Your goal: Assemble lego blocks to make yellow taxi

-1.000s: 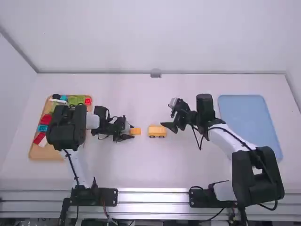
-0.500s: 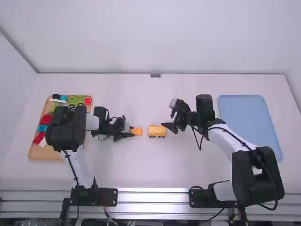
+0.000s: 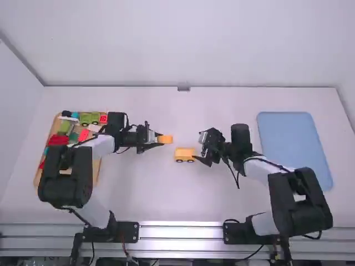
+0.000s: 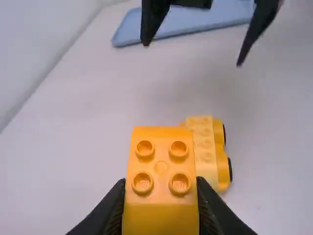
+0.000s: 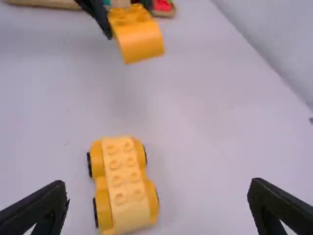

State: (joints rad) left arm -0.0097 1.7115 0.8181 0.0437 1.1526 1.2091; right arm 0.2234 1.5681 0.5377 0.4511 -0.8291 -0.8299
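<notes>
My left gripper [image 3: 155,139] is shut on an orange-yellow block [image 3: 166,139], above the table and up-left of the yellow wheeled car base [image 3: 184,154]. In the left wrist view the block [image 4: 160,161] shows four studs, between the fingertips of my left gripper [image 4: 161,203]; the car base [image 4: 208,147] lies beyond it. My right gripper [image 3: 203,154] stands open just right of the car base. In the right wrist view the studded car base [image 5: 122,183] rests on the table, off to one side between the wide-apart fingertips of my right gripper [image 5: 157,196].
A wooden tray [image 3: 94,173] with red, green, white and other coloured blocks lies at the far left, partly under the left arm. A blue tray [image 3: 294,144] lies on the right side of the table.
The left gripper has risen and shifted up the picture and slightly right, carrying the orange-yellow block. The right arm has shifted a little down the picture. The car base has stayed put.
</notes>
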